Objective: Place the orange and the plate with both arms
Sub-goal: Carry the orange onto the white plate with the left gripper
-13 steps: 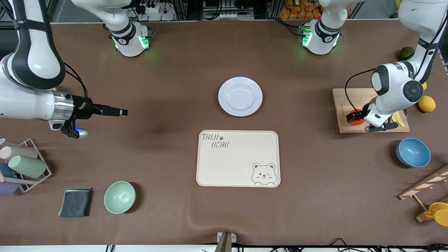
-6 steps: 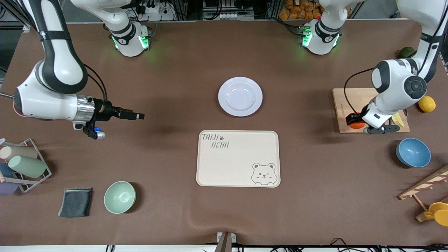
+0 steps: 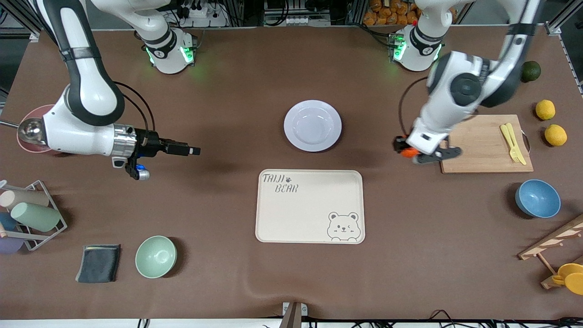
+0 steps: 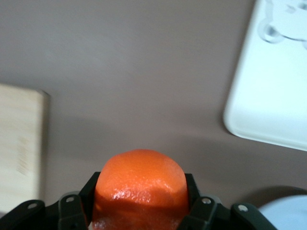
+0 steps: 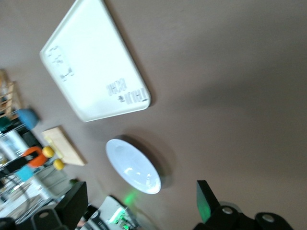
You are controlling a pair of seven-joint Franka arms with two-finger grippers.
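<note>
My left gripper [image 3: 406, 150] is shut on the orange [image 3: 410, 153], a small reddish-orange fruit, and holds it in the air over the brown table between the cutting board and the plate. In the left wrist view the orange [image 4: 140, 189] fills the space between the two black fingers. The white plate [image 3: 312, 125] lies on the table, farther from the front camera than the cream bear-print tray [image 3: 310, 206]. It also shows in the right wrist view [image 5: 133, 166]. My right gripper [image 3: 193, 150] is open and empty, in the air over bare table toward the right arm's end.
A wooden cutting board [image 3: 483, 143] with yellow cutlery lies toward the left arm's end, with two lemons [image 3: 550, 122], a dark green fruit [image 3: 530, 71] and a blue bowl [image 3: 537, 198] nearby. A green bowl [image 3: 155, 256], grey cloth [image 3: 98, 263] and cup rack [image 3: 28, 215] sit toward the right arm's end.
My left gripper has lifted the orange off the cutting board and carried it toward the plate. My right gripper has moved toward the table's middle.
</note>
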